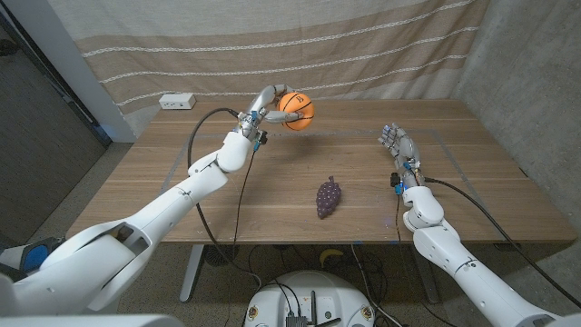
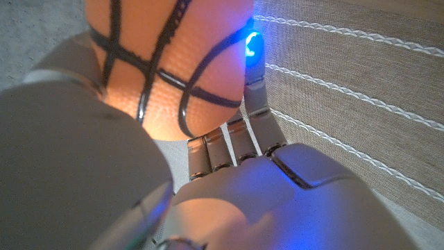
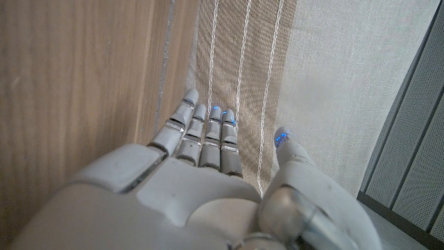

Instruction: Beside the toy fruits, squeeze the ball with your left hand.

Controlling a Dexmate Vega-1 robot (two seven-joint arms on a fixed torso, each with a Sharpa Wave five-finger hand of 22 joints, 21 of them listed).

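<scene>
1. Near the front of the table point(image 1: 182, 191), mid-board: purple toy grapes point(image 1: 329, 197) lying alone, touching nothing.
2. Your right hand point(image 1: 398, 143) sits further back on the right, well apart from the grapes, fingers point(image 3: 208, 135) straight and apart, holding nothing.
3. Your left hand point(image 1: 261, 107) is up near the far edge, wrapped around the orange ball point(image 1: 295, 110) (basketball pattern, black seams); ball is lifted clear of the wood.
4. Far-left edge: white power strip point(image 1: 177, 102), striped curtain point(image 1: 272, 45) behind.
</scene>
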